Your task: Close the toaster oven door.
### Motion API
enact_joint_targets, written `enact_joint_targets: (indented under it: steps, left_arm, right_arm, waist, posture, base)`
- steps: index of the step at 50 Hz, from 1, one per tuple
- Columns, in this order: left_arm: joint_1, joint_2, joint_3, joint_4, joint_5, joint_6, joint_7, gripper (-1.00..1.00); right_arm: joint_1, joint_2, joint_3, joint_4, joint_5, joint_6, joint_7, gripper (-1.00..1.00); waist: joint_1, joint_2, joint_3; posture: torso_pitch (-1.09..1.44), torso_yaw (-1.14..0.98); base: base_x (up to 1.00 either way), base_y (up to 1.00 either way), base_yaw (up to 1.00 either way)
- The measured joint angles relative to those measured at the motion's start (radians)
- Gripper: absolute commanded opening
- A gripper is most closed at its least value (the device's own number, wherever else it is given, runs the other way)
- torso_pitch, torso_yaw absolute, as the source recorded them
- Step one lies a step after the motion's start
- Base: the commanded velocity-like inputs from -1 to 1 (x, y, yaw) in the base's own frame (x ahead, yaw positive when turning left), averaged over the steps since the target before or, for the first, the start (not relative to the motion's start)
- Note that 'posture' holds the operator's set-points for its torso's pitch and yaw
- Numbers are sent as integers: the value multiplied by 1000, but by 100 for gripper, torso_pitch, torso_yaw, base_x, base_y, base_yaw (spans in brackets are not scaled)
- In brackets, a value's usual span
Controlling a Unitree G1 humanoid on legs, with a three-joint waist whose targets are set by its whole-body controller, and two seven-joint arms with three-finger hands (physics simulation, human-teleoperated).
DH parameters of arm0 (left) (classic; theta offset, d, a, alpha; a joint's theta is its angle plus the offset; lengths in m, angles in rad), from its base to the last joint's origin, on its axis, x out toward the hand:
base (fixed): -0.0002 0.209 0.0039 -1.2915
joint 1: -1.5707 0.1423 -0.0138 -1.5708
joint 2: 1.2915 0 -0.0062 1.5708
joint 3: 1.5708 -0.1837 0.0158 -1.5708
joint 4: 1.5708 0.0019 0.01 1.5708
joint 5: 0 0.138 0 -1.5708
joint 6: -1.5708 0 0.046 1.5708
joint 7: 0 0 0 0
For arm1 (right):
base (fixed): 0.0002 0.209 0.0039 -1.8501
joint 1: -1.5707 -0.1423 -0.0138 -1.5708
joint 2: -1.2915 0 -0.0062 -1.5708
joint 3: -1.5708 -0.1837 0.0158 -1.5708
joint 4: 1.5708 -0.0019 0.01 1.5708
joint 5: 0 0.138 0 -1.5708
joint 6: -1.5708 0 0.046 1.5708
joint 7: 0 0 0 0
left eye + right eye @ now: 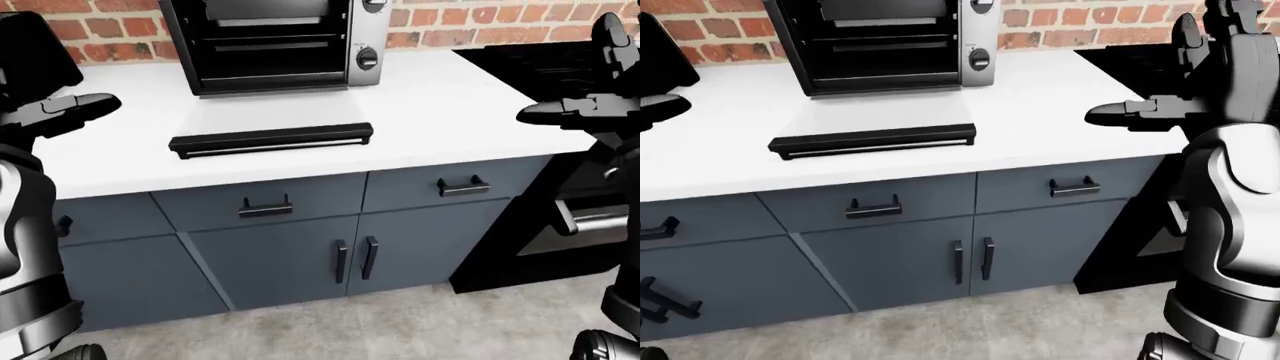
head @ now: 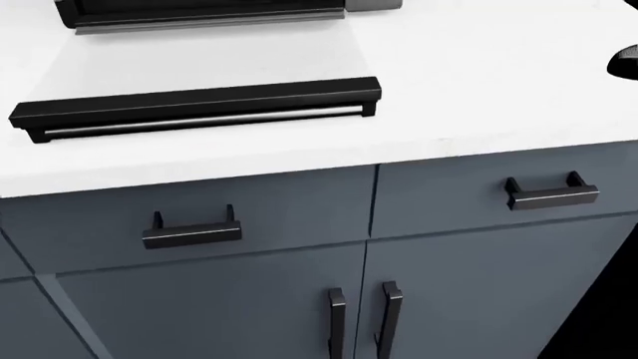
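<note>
On the white counter [image 1: 450,112] against a brick wall [image 1: 480,22], one toaster oven [image 1: 275,41] stands with its door [image 1: 270,140] dropped flat, between the open-fingered left hand [image 1: 65,112] and right hand [image 1: 1140,114], both well apart from it.

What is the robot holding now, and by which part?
Nothing. The left hand and right hand hover open beside the open toaster oven door.
</note>
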Motion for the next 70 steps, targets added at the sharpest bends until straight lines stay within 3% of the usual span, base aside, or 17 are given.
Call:
enact_joint_targets:
  steps: [3, 8, 11, 16, 21, 29, 31, 36, 42, 47, 52, 55, 57, 60, 62, 68, 70]
  left_arm:
    - [-2, 2, -1, -1, 0, 0, 0, 100]
    - [13, -20, -28, 2, -2, 7, -9, 100]
    - [8, -16, -22, -1, -2, 13, -9, 100]
    - [-6, -2, -7, -11, 1, -5, -8, 100]
    - [8, -4, 4, 11, 2, 3, 2, 100]
    - [-1, -1, 1, -4, -1, -2, -1, 100]
    - [11, -16, -11, -5, -2, -4, -3, 100]
    - [9, -14, -21, 4, -6, 14, -8, 100]
    - [-2, 0, -4, -12, -7, -2, -5, 100]
    - [17, -4, 8, 9, -4, 5, 5, 100]
    - [15, -3, 4, -10, -6, 3, 3, 100]
    - [7, 0, 4, -9, -6, 1, 2, 100]
    - [12, -12, -5, -9, -6, -1, 1, 100]
    - [14, -17, -22, 5, -10, 9, -6, 100]
    - [14, -15, -19, 4, -10, 12, -7, 100]
    - [-1, 1, -5, -13, -9, 1, -2, 100]
    - [7, 0, 6, -7, -7, -3, 1, 100]
  right_arm:
    - [-6, -5, -5, -10, 1, -11, -1, 100]
    - [11, -5, -20, 16, -4, -5, -8, 100]
    - [5, -7, -16, 13, -5, -2, -9, 100]
    - [-3, -7, -13, 2, -2, -7, -8, 100]
    - [9, 5, 11, 11, 6, 6, -1, 100]
    - [-12, -11, -8, -12, 8, -4, -10, 100]
    - [-4, -10, -16, -7, 8, -5, -13, 100]
    - [1, -10, -15, 9, 6, 16, -20, 100]
    - [-12, -13, -14, -8, 10, 6, -18, 100]
    - [3, 1, 13, 3, 16, 15, -8, 100]
    - [-7, -8, -4, -8, 14, 12, -13, 100]
    - [-12, -12, -7, -16, 14, 2, -13, 100]
    - [-6, -12, -15, -8, 13, 0, -15, 100]
    - [3, -10, -18, 10, 9, 13, -20, 100]
    - [-2, -13, -16, 9, 9, 18, -21, 100]
    - [-13, -16, -15, -3, 12, 8, -20, 100]
    - [-5, -3, 1, -2, 15, 8, -17, 100]
  waist:
    - [3, -57, -8]
    - [-22, -40, -5]
    - [-20, -9, -2]
    - [-23, 78, -9]
    - [-3, 57, -3]
    - [3, -55, -11]
    - [-10, -33, -3]
    - [-19, -17, -5]
    - [-23, 76, -11]
    - [-3, 57, -5]
    - [0, -2, -3]
    - [3, -56, -11]
    - [-12, -34, -3]
    - [-22, -37, -7]
    - [-20, -21, -8]
    - [-26, 79, -11]
    - [-13, 66, -6]
  posture:
    - [0, 0]
    - [0, 0]
    - [0, 0]
    - [0, 0]
    - [0, 0]
    - [0, 0]
    - [0, 0]
    - [0, 0]
    - [0, 0]
    - [0, 0]
    - [0, 0]
    - [0, 0]
    - [0, 0]
    - [0, 0]
    - [0, 0]
    - [0, 0]
    - [0, 0]
  base:
    - [17, 10, 0]
    - [17, 9, 0]
    - [17, 9, 0]
    - [17, 8, 0]
    - [18, 8, 0]
    - [17, 9, 0]
    - [18, 10, 0]
    - [17, 9, 0]
    - [17, 9, 0]
    - [17, 9, 0]
    - [17, 9, 0]
    - [18, 9, 0]
    - [17, 8, 0]
    - [17, 9, 0]
    - [16, 10, 0]
    - [17, 9, 0]
    - [17, 9, 0]
